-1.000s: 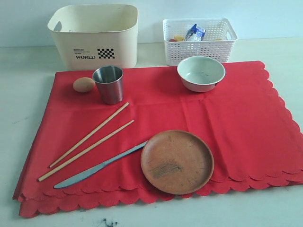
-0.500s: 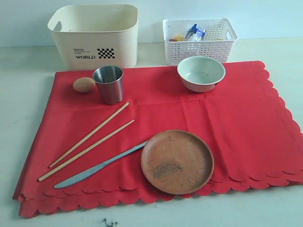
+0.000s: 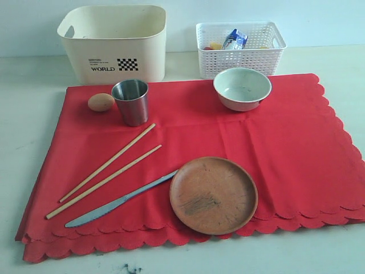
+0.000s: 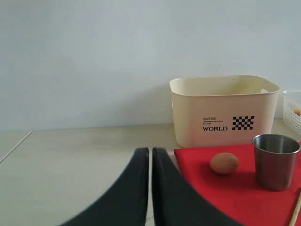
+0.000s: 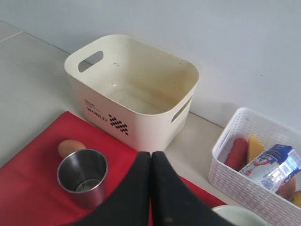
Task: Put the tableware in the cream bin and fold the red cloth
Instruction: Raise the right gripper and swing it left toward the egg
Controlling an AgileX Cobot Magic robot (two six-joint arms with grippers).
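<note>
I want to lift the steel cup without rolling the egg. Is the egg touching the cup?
Apart. The left wrist view shows a strip of red cloth between the egg and the steel cup.

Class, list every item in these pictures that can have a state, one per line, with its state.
bin: upright, empty
cup: upright, empty
bowl: upright, empty
plate: flat on cloth, empty
chopsticks: lying on cloth, apart
knife: lying on cloth, handle at plate rim
cloth: spread out, loaded
egg: whole, on cloth
basket: upright, holds food
left claw: shut, empty
right claw: shut, empty
</note>
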